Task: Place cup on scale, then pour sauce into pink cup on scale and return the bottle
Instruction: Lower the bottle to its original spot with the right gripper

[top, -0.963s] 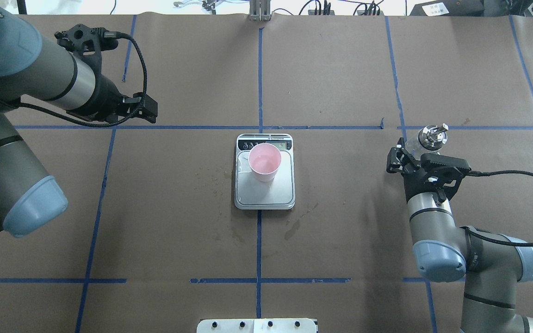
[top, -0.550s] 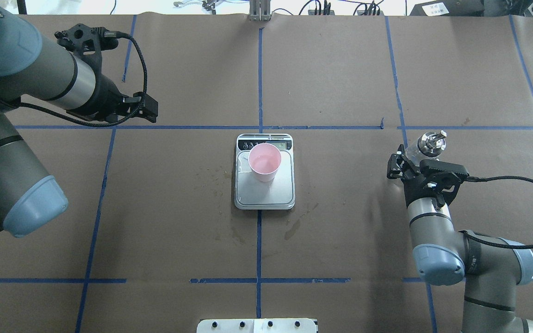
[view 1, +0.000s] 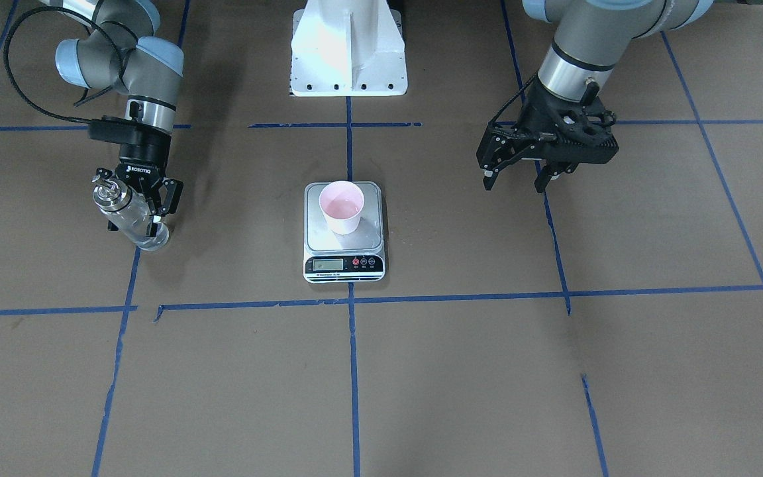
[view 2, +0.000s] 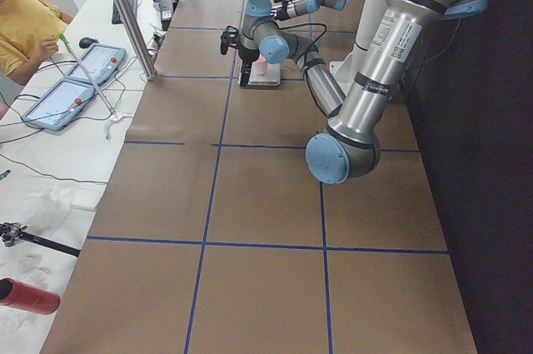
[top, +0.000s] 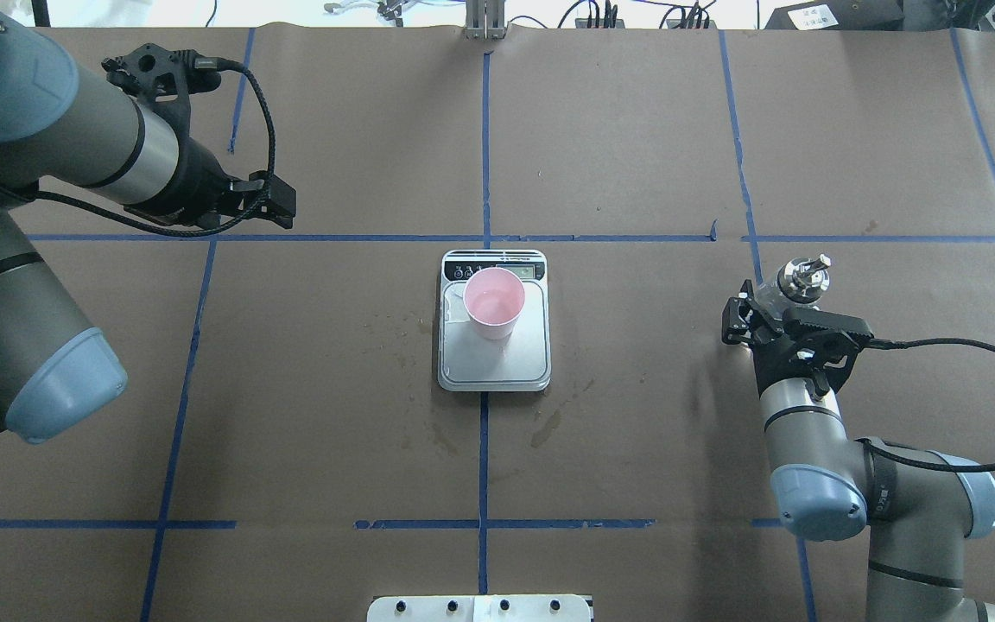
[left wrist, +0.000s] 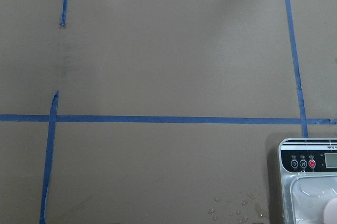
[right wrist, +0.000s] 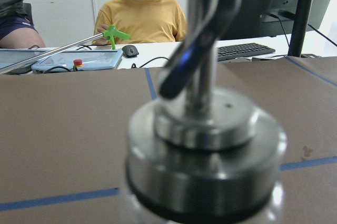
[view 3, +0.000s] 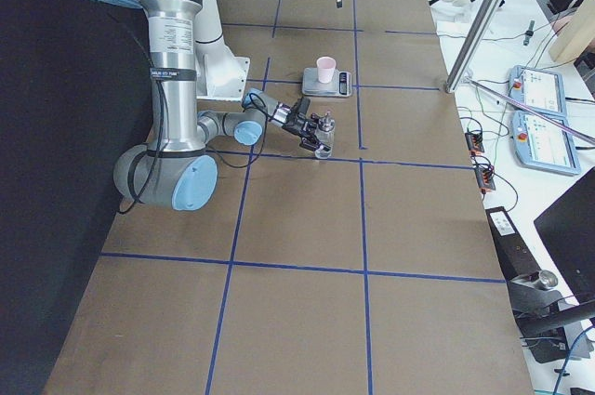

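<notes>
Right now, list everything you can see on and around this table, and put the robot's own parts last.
pink cup: one, pale pink, upright on the scale platform
kitchen scale: one, silver with a black display strip, table centre
glass bottle: one, clear with a silver pourer cap, upright, held on the robot's right side
wet spots: several, dark, on the paper beside the scale
blue tape lines: many, blue, forming a grid over the table
brown paper: one sheet, covering the table
operator: one, yellow shirt, seated beyond the far edge
white robot base: one, between the arms
left gripper: black, open, empty, above the table
right gripper: black, shut on the bottle
</notes>
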Controlling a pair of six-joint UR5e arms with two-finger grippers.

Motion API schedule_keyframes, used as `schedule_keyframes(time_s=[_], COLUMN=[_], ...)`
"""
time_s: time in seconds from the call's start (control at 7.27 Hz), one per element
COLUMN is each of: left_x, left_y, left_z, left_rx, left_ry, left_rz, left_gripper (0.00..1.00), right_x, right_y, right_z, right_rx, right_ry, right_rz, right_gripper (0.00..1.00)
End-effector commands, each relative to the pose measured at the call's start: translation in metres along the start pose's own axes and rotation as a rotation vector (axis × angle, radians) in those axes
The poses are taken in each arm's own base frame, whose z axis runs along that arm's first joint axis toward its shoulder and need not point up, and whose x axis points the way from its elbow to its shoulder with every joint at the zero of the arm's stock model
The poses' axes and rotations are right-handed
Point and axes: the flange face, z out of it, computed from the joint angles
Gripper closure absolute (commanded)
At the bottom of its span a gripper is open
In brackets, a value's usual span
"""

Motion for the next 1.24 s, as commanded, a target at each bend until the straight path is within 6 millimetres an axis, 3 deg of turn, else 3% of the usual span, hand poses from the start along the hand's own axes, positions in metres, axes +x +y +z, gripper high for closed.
schedule_keyframes(time_s=[0.0, 0.41, 0.55, 0.83, 1.1], left_x=[0.001, 0.003, 0.004, 0.007, 0.007], left_y=[0.000, 0.003, 0.004, 0.009, 0.009], left_z=[-0.002, 0.000, 0.000, 0.003, 0.003], left_rx=[0.002, -0.003, -0.006, -0.016, -0.013], left_ry=[0.004, 0.004, 0.007, 0.010, 0.009], left_rz=[-0.011, -0.009, -0.007, -0.021, -0.020], left_gripper=[0.13, 0.13, 0.13, 0.12, 0.12], right_x=[0.005, -0.004, 0.026, 0.042, 0.062], right_y=[0.009, 0.024, 0.037, 0.042, 0.025], right_z=[-0.003, -0.027, -0.033, -0.062, -0.082], right_rx=[-0.009, -0.012, -0.007, -0.021, -0.056], right_ry=[-0.002, -0.047, -0.040, -0.080, -0.097], right_rz=[-0.009, -0.023, -0.082, -0.106, -0.118], right_gripper=[0.00, 0.00, 0.00, 0.00, 0.00])
